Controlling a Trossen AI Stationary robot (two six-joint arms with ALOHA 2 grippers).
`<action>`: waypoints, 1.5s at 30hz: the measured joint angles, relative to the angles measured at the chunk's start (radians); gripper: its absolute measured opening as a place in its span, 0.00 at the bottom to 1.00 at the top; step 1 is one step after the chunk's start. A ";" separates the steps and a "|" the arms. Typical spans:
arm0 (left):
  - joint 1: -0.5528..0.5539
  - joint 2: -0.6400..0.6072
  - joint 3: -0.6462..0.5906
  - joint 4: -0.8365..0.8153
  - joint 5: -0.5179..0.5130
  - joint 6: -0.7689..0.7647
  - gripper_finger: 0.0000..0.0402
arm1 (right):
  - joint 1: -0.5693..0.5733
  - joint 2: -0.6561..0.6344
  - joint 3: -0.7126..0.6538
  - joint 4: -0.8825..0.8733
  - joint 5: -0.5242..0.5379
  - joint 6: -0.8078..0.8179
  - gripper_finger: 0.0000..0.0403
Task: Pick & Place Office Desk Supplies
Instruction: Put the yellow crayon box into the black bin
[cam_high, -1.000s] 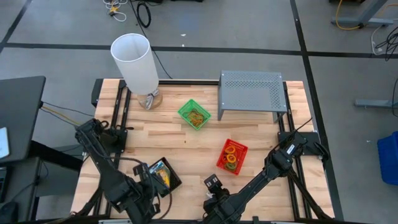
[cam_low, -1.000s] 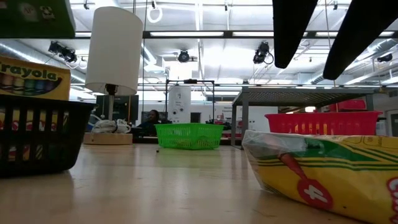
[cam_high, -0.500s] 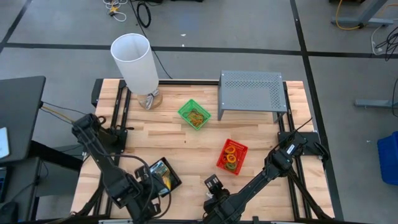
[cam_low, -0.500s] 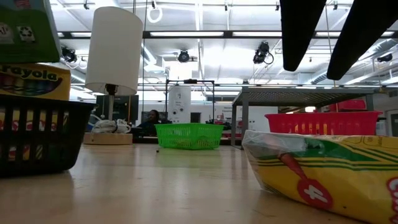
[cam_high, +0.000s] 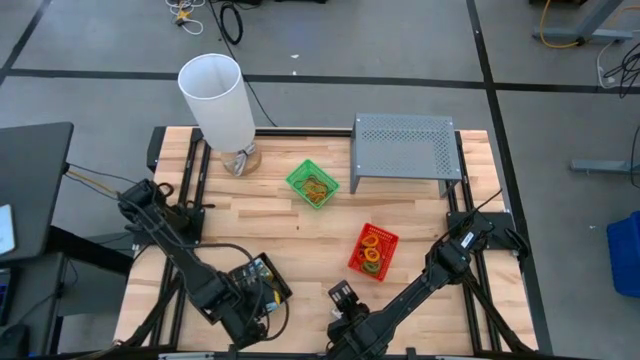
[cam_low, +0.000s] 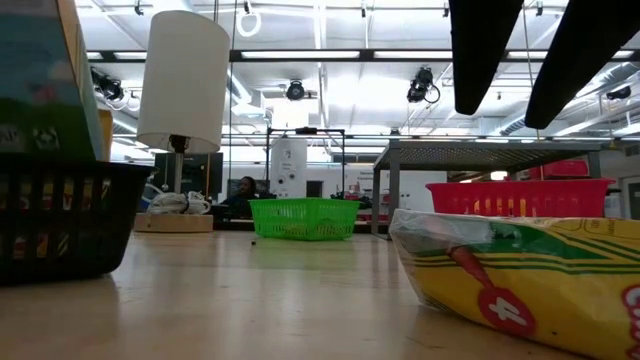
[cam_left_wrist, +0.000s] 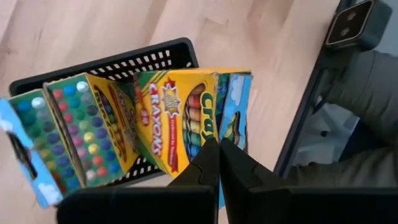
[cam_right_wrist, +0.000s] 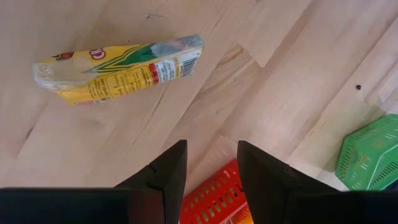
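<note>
Near the table's front left stands a black tray (cam_left_wrist: 99, 62) (cam_high: 268, 283) with one crayon box (cam_left_wrist: 68, 124) lying in it. My left gripper (cam_left_wrist: 219, 149) is over the tray, shut on a second crayon box (cam_left_wrist: 180, 118) (cam_low: 40, 90) with a yellow front. My right gripper (cam_right_wrist: 211, 152) (cam_low: 505, 105) hangs open above the table near the front middle. It touches nothing. A yellow crayon pack (cam_right_wrist: 118, 65) (cam_low: 520, 270) lies flat on the wood beyond it. My left gripper pinches the held crayon box between its two shut fingers, at the near end where the yellow front meets the blue side (cam_left_wrist: 214, 134). The fingers come steeply from above. The box hangs below them, its lower part inside the black tray beside the other box.
A green tray (cam_high: 313, 184) of bands sits mid-table and a red tray (cam_high: 373, 250) of coloured loops to the right of centre. A tall white cylinder (cam_high: 218, 100) stands at the far left. A grey perforated riser (cam_high: 405, 148) stands at the far right.
My left gripper has gone down toward the black tray with the crayon box. In the low view the box has sunk from above the tray to behind its rim, in front of the box that lies in the tray.
</note>
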 joint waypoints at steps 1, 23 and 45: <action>0.004 0.000 -0.011 0.009 0.004 0.007 0.00 | 0.000 0.000 0.000 0.000 0.000 0.000 0.37; 0.038 -0.002 -0.073 0.005 0.011 -0.001 0.00 | 0.001 0.000 0.000 0.000 -0.019 0.019 0.37; 0.038 -0.002 -0.072 -0.061 0.009 0.006 0.00 | -0.003 0.000 0.000 0.694 0.077 -0.400 0.01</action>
